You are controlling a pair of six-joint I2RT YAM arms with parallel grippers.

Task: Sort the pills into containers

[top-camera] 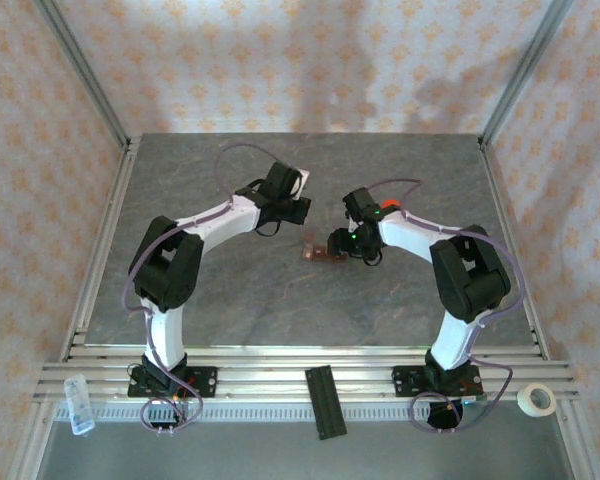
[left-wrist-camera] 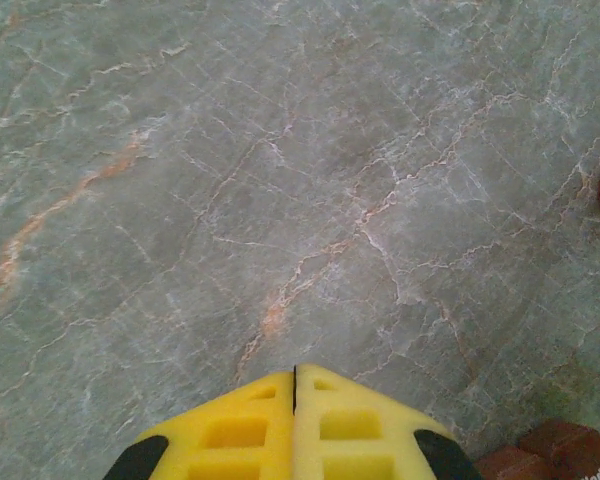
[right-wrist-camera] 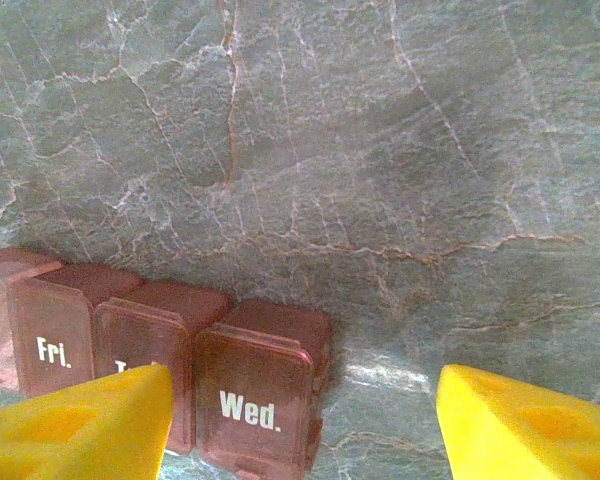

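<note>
Two end effectors are at work near the middle of the worktop (top-camera: 230,300). The right end effector (right-wrist-camera: 305,385) has its yellow fingers (right-wrist-camera: 90,425) standing well apart, holding nothing, with the "Wed." end of the pill organiser (right-wrist-camera: 260,370) below and between them. The left end effector (left-wrist-camera: 294,375) is pressed fully closed, its two pads meeting along a seam with nothing between them, and it hangs over bare stone.

From overhead, the pill organiser (top-camera: 320,255) lies between the two arms, just beside the right end effector (top-camera: 340,243) and a little apart from the left end effector (top-camera: 298,208). It is a reddish-brown strip of day compartments; "Fri." and "Wed." can be read, and the lid at the left end stands open. An orange object (top-camera: 392,207) sits by the right arm, too small to identify. I cannot pick out any pills for certain.

The step in hand looks like an approach to the organiser, probably to lift a lid or steady the strip; sorting seems barely begun. The next move calls for bringing the left end effector toward the organiser without nudging the light strip, which could easily slide on the smooth stone.
</note>
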